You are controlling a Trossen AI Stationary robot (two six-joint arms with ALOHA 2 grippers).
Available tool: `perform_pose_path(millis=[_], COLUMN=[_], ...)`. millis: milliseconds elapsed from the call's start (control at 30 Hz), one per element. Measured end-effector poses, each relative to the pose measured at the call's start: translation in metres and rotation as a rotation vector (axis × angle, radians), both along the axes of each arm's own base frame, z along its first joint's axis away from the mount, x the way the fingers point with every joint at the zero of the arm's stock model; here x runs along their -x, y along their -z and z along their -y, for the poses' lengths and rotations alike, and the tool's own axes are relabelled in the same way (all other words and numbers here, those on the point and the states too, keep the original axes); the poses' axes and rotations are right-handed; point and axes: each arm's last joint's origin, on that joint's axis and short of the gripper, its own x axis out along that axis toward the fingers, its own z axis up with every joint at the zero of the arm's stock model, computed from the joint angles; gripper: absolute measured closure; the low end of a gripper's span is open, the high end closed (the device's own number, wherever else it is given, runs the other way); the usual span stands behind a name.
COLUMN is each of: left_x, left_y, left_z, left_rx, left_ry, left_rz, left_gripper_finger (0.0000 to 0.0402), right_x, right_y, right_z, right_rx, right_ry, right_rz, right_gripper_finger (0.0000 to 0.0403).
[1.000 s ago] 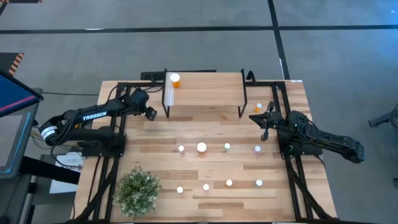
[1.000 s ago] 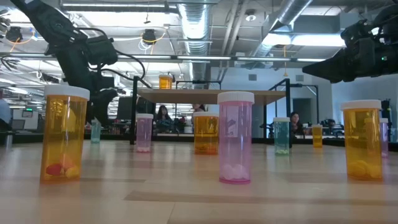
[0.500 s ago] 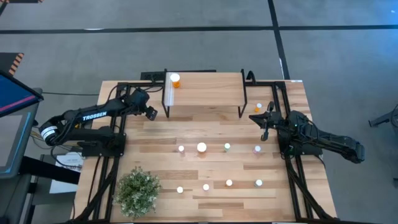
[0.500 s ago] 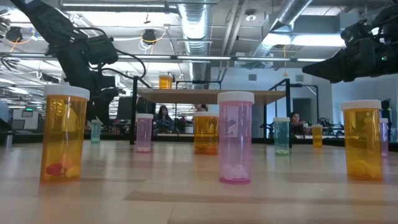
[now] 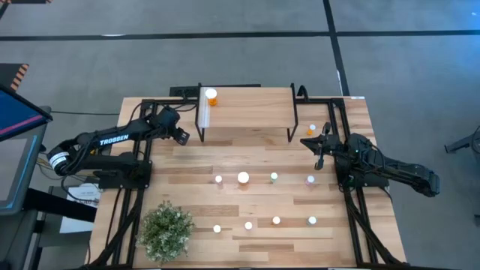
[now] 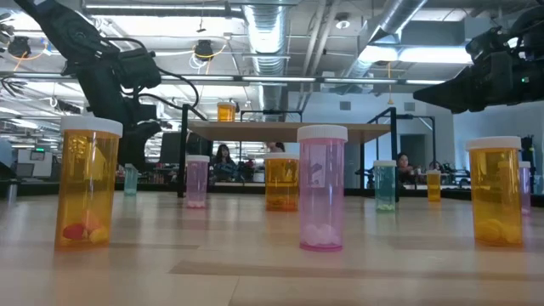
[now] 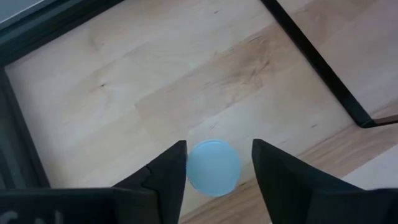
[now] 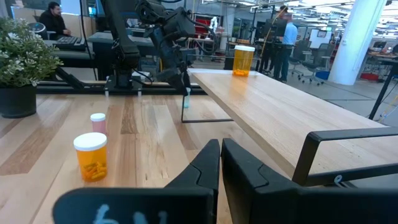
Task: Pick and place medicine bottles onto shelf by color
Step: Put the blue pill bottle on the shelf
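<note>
Only the wrist view shows it — left claw (image 7: pixel 214 165) spread around a pale-blue-capped bottle (image 7: pixel 213 167).

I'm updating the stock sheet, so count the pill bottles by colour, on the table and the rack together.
Orange bottles: 5
Pink bottles: 3
Teal bottles: 2
Bottle of unclear colour: 1
Total: 11
</note>
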Motion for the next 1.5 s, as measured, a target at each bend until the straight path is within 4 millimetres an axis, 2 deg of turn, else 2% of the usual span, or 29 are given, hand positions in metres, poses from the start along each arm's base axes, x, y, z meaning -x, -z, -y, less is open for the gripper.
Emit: perform_pose_path(millis=[500, 1500], left_x=[0.0012, -0.0001], left_y=[0.0012, 0.0008], left_z=[0.0015, 0.0017], left_rx=[0.025, 0.026], left_ry=[0.003, -0.008], left_rz=[-0.008, 0.011], left_gripper_finger=[0.0287, 0.0289], right_x=[0.0000, 0.0000], right_y=[0.0000, 0.0000], right_z=[0.0000, 0.0000], right_rx=[0.000, 0.000], right_ry=[0.000, 0.000], right_rz=[0.000, 0.000], right_gripper_finger=[0.0360, 0.0360])
